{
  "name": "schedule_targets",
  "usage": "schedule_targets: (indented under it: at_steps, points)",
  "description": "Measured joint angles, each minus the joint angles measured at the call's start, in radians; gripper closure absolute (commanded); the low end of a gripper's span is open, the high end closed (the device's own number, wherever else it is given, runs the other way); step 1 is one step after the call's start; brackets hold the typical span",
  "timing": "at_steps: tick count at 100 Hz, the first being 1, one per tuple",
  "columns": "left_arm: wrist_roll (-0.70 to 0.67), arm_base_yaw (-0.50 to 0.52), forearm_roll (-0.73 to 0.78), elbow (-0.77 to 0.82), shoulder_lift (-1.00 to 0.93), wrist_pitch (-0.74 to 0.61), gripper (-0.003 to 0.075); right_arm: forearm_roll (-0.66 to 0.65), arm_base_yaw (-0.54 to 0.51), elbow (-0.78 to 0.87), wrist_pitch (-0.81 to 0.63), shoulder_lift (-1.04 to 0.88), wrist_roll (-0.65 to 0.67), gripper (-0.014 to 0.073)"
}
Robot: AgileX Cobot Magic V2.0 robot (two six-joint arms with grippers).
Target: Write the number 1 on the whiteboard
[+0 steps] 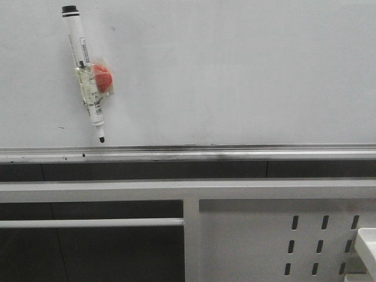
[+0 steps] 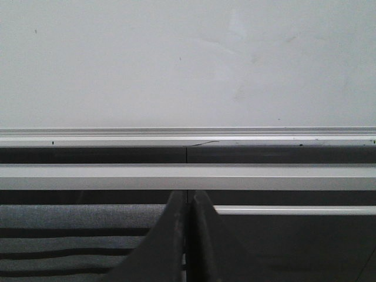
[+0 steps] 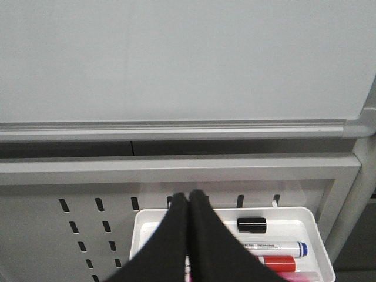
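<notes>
The whiteboard [image 1: 235,70] looks blank — no number 1 that I can see — and the marker [image 1: 86,73] hangs on it uncapped, upper left. Both the left gripper [image 2: 187,202] and right gripper [image 3: 189,202] have fingers pressed together, holding nothing, so fetching that marker comes first.

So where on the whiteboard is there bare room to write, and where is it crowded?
The whiteboard is bare from the marker rightward, down to the silver rail; no stroke shows there yet. The upper left is taken by the marker and its red magnet. Below, the white tray is crowded with pens.
</notes>
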Motion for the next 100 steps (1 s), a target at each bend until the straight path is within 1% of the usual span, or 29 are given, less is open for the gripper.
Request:
schedule_targets:
  at_steps: [40,58,69,76,81,89,100]
  points:
    - [0.000,0.000,-0.003,0.000,0.000,-0.013,0.0740,0.000,0.000,0.000,0.000,0.000,0.000,0.0663]
    - [0.000,0.000,-0.040,0.000,0.000,-0.126,0.0740,0.000,0.000,0.000,0.000,0.000,0.000,0.0663]
    - [0.000,0.000,-0.044,0.000,0.000,-0.157,0.0740,0.000,0.000,0.000,-0.002,0.000,0.000,0.0663]
    - [0.000,0.000,-0.044,0.000,0.000,-0.162,0.0740,0.005,0.000,0.000,-0.038,0.000,0.000,0.0663]
    - [0.000,0.000,-0.044,0.000,0.000,-0.164,0.0740,0.006,0.000,0.000,-0.093,0.000,0.000,0.0663]
    - [0.000,0.000,-0.045,0.000,0.000,-0.169,0.0740,0.008,0.000,0.000,-0.226,0.000,0.000,0.0663]
    - [0.000,0.000,-0.055,0.000,0.000,-0.211,0.0740,0.008,0.000,0.000,-0.387,0.000,0.000,0.0663]
